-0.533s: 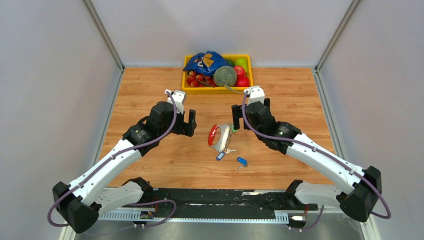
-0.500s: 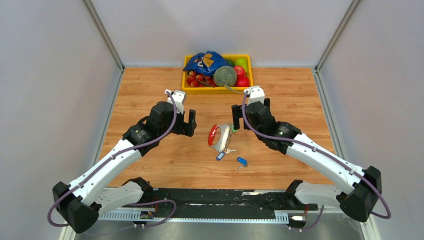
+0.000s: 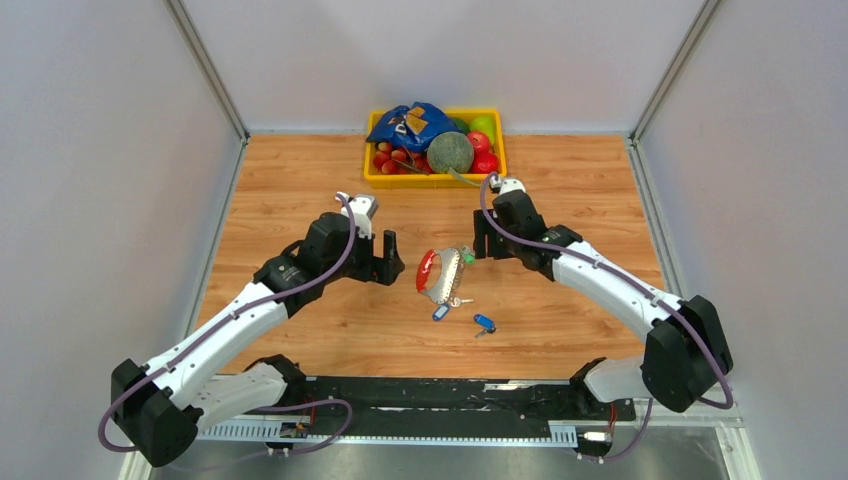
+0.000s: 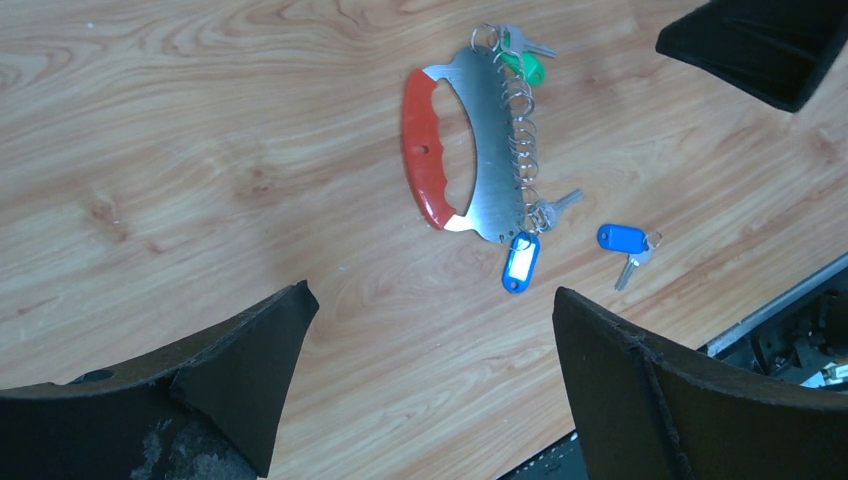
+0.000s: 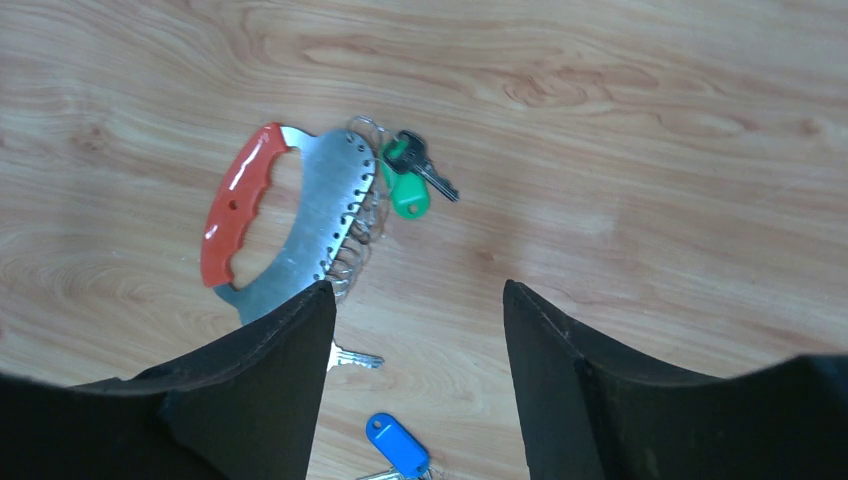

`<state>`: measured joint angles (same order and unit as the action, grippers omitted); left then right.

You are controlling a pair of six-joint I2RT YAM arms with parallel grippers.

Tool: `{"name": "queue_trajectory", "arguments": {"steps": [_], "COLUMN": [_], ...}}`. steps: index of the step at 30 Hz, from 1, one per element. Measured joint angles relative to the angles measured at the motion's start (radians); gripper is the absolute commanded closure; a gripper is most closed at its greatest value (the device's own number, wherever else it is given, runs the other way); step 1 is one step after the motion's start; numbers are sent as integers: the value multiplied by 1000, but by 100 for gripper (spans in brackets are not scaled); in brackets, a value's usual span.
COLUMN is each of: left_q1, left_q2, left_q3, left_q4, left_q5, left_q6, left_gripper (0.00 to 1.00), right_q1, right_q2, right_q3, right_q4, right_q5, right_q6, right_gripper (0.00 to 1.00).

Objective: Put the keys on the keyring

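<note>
The keyring (image 3: 440, 272), a red curved handle on a silvery strip with a row of small rings, lies flat mid-table. It also shows in the left wrist view (image 4: 470, 150) and the right wrist view (image 5: 290, 215). One blue-headed key (image 3: 439, 312) lies at the strip's near end (image 4: 520, 263); whether it is hooked on I cannot tell. The other blue key (image 3: 484, 323) lies loose to its right (image 4: 622, 238) (image 5: 397, 443). My left gripper (image 3: 390, 258) (image 4: 430, 295) is open and empty, left of the keyring. My right gripper (image 3: 482, 243) (image 5: 418, 285) is open and empty, right of it.
A green tag (image 3: 468, 257) with a dark key sits at the strip's far end (image 5: 405, 192). A yellow tray (image 3: 430, 181) with a blue bag and fruit stands at the back. A black rail runs along the near table edge (image 3: 440, 395).
Both grippers have dropped lower and moved in towards the keyring. The right wrist has shifted slightly back and down. Keyring and keys have not moved.
</note>
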<state>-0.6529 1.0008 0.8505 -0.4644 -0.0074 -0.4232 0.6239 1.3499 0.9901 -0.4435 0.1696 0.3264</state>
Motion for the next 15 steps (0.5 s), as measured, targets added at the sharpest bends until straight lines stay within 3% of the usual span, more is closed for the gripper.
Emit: {"name": "queue_trajectory", "arguments": {"steps": [9,15], "left_q1": [0,0], "left_q2": [-22,-28], "left_q3": [-47,-60], "left_q4": [23,38], "left_q5": [38,52], "left_q6": [-21,-21], "left_gripper": [0,0], "right_q1": [-58,-58], "right_q2": [71,123], "right_q3": [-86,-150], "right_q4": [52,140], "right_q5": [-116,-223], "right_q6": [71,96], "right_gripper": [54,56]}}
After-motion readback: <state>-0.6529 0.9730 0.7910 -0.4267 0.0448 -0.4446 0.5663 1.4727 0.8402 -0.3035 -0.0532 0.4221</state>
